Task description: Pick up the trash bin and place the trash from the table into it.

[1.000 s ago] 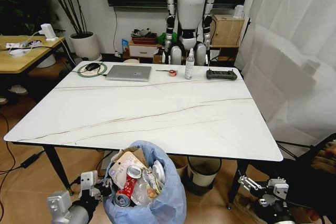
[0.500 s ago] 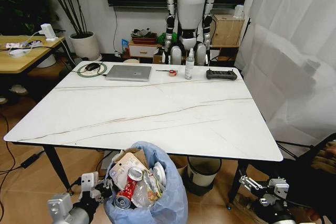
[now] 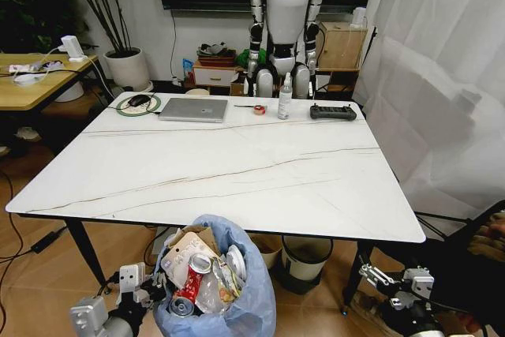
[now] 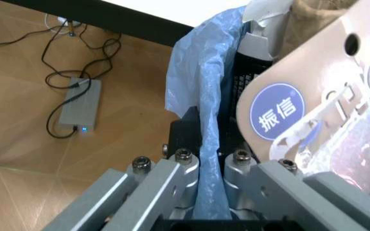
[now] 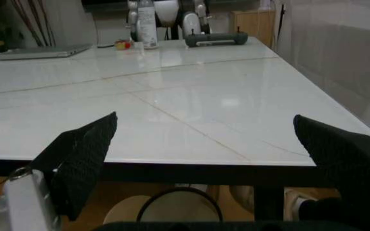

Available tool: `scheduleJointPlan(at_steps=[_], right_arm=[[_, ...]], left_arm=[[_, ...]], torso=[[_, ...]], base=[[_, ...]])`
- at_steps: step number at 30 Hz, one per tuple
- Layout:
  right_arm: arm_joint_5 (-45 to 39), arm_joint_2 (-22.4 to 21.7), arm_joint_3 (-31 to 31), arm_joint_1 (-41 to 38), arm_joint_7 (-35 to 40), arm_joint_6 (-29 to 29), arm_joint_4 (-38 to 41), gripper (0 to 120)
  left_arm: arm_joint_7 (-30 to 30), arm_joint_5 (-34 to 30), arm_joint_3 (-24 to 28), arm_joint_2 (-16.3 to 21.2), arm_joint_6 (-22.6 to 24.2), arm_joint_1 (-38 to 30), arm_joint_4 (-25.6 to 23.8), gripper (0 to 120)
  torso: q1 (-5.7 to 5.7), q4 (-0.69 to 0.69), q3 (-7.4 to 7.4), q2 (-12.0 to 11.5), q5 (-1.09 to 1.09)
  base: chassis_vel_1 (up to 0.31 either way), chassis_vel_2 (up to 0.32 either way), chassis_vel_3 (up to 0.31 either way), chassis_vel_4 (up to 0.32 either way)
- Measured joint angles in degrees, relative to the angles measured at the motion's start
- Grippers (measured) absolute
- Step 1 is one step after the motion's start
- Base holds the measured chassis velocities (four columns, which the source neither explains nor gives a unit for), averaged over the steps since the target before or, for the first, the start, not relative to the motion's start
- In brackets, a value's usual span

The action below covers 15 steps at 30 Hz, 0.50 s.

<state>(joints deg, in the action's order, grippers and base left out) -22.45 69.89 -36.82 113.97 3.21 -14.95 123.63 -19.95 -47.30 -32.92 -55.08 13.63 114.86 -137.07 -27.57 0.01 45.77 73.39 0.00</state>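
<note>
- The left gripper [image 4: 211, 166] is low at the near left, below the table edge. In the left wrist view its fingers [image 4: 181, 168] are pressed together on the light-blue bag at the rim of the trash bin [image 3: 229, 293], so it is clamped on the bin.
- The trash bin is just in front of the near edge of the table [image 3: 237, 171], towards the left gripper [image 3: 146, 290], w/ the blue bag billowing over its rim.
- The trash [image 3: 201, 270] is inside the bin and fills it to the top: torn brown cardboard, white paper, a crushed red can, clear plastic packaging. In the wrist view a piece of packaging w/ a blue round label [image 4: 278, 110] lies against the bag.
- The right gripper [image 3: 377, 276] is low at the near right, beside the table's right leg, idle. In the right wrist view its two black fingers [image 5: 85, 159] are wide apart and nothing is between them.
- Under the table, between the legs, a white bin w/ black rim [image 3: 306, 260] stands on the floor.
- The marble top near the robot is bare. At the far edge, from left to right: a silver laptop [image 3: 194, 109], a small red item [image 3: 259, 109], a clear spray bottle [image 3: 285, 97], a dark controller [image 3: 332, 112].
- Behind the table, a white humanoid robot [image 3: 286, 21] stands by the wall.
</note>
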Motion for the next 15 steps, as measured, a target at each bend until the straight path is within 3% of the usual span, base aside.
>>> scheduleJointPlan(at_steps=[11,15], right_arm=[[0.0,0.0,0.0,0.0,0.0,0.0,0.0,100],[0.0,0.0,0.0,0.0,0.0,0.1,0.1,100]], left_arm=[[0.7,0.7,0.8,-0.9,-0.1,-0.2,0.2,0],[1.0,0.7,1.4,-1.5,-0.1,-0.4,0.9,0]], torso=[[1.40,0.00,-1.70,-3.1,0.00],[2.43,-0.01,-2.98,-5.4,0.00]], base=[[0.000,0.000,0.000,0.000],[0.000,0.000,0.000,0.000]])
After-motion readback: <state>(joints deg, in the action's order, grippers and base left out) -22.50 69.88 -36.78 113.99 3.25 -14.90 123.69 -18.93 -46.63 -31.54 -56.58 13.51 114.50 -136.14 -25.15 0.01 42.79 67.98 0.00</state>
